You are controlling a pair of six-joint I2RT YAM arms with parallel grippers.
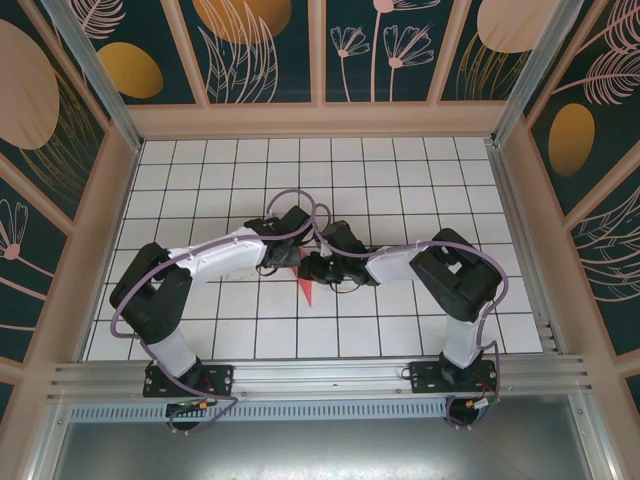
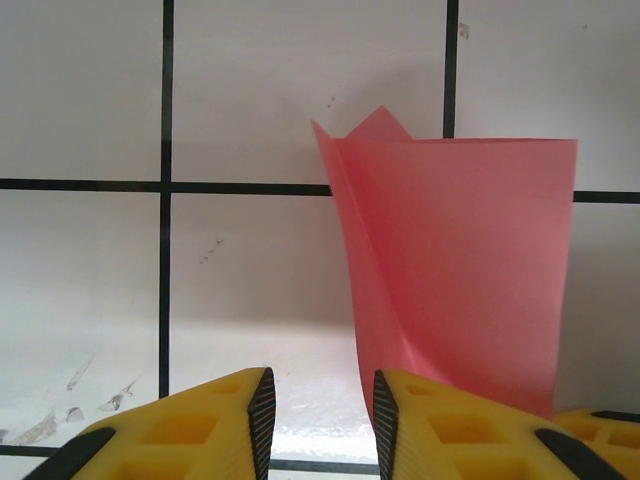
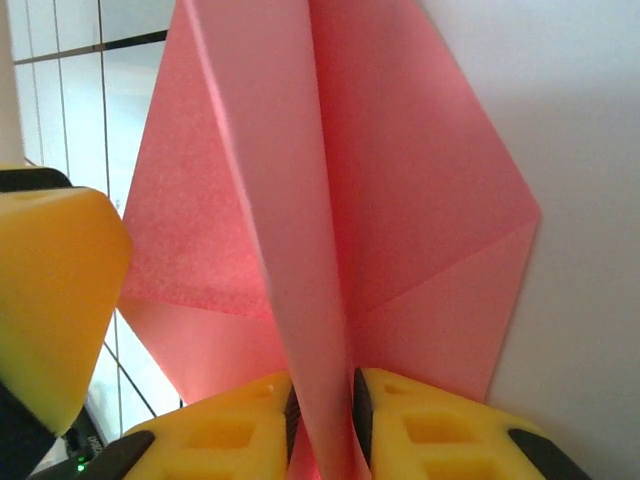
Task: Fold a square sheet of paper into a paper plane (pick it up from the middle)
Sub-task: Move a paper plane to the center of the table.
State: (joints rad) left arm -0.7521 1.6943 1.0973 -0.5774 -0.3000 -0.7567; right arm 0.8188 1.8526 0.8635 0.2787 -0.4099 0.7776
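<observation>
The salmon-pink paper plane [image 1: 304, 286] is a folded sheet with a raised centre crease and wings spread to both sides. It sits mid-table between the two arms, its point toward the near edge. My right gripper [image 3: 322, 420] is closing on the upright centre fold of the paper plane [image 3: 400, 200], with one pad on either side of it. My left gripper [image 2: 320, 410] is open with bare tile between its fingers. The paper plane [image 2: 470, 270] stands just right of its right finger and rises behind it. In the top view the left gripper [image 1: 288, 258] and right gripper [image 1: 318, 268] meet over the paper.
The white gridded table [image 1: 400, 180] is walled by a wooden frame with patterned panels. A metal rail [image 1: 320, 375] runs along the near edge by the arm bases. One yellow finger of the left gripper [image 3: 55, 300] sits close to the paper's left wing.
</observation>
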